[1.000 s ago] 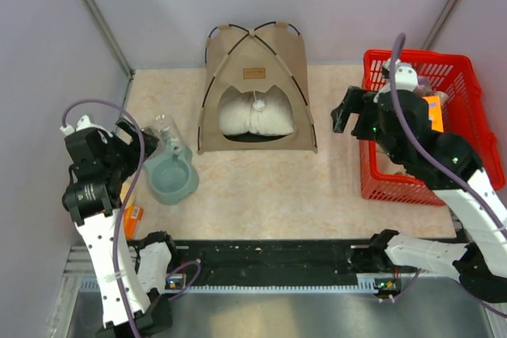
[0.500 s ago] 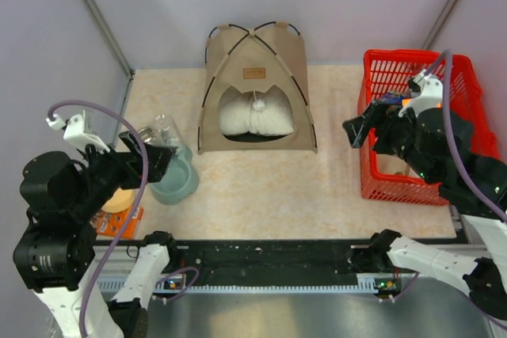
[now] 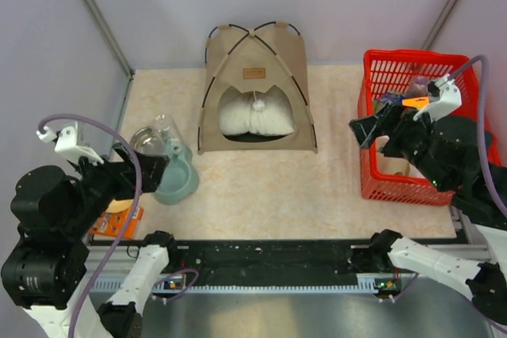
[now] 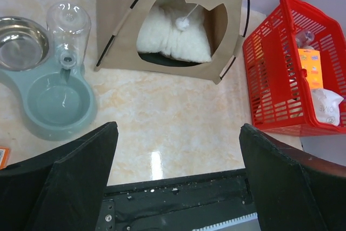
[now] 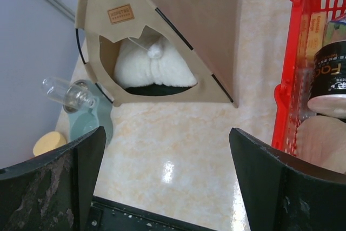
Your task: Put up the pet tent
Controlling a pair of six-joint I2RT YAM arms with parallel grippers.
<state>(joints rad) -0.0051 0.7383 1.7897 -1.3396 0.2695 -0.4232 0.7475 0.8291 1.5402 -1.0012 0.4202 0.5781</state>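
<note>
Tent (image 3: 253,89) upright, pillow (image 3: 255,119) half-hidden — basket (image 5: 283,101) cropped

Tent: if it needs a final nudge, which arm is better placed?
Probably the right, by a slight margin. The right gripper is open and faces the tent with only table between them. The left gripper, also open, hangs by the feeder, which it could knock.

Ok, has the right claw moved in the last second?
Yes. In the top view the right claw has drawn back toward the near table edge and slightly right, along the left wall of the red basket.
</note>
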